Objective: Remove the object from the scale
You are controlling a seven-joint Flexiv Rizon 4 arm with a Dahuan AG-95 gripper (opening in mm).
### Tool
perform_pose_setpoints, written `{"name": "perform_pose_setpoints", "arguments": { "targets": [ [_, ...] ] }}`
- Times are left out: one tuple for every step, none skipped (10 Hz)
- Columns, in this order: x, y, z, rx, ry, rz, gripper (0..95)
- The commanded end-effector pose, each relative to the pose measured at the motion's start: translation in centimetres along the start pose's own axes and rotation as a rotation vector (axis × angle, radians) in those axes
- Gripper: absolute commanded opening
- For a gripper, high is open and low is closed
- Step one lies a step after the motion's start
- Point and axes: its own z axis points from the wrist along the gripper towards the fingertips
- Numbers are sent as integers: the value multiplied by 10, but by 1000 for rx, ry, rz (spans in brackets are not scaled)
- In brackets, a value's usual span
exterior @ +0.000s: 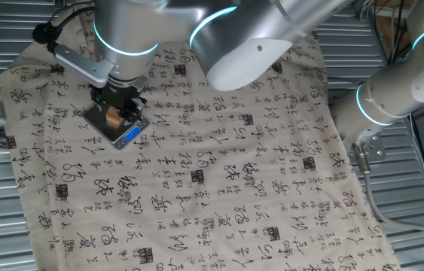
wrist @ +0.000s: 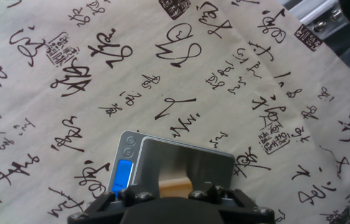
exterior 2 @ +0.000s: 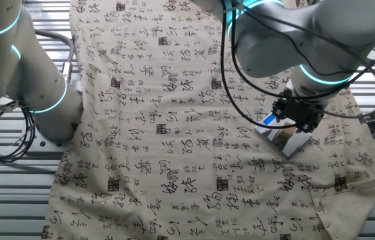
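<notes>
With the gripper [exterior: 118, 113] low over the scale [exterior: 125, 135] — whether spread or pinching I cannot tell — and the cube [exterior: 111, 117] on the scale's plate between the fingers, close squarely, then lift straight up.

From my seat: the scale [exterior: 118, 128] is the only thing standing on the cloth [exterior: 219, 188], and my gripper [exterior: 117, 113] sits right over its plate with the cube [exterior: 111, 117] between the fingers. Around the scale, flat cloth on every side I can see. The second arm [exterior: 400, 90] stands off the cloth edge, well apart from the scale.
</notes>
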Motion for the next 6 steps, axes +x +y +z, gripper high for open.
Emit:
{"name": "perform_pose_setpoints", "arguments": {
  "targets": [
    [1,1,0,1,2,-1,380],
    [1,1,1,1,3,-1,380],
    [1,1,2,2,2,0,380],
    [2,1,3,2,2,0,380],
    [3,1,3,2,1,0,380],
    [3,1,4,3,2,-2,380]
  ]
}}
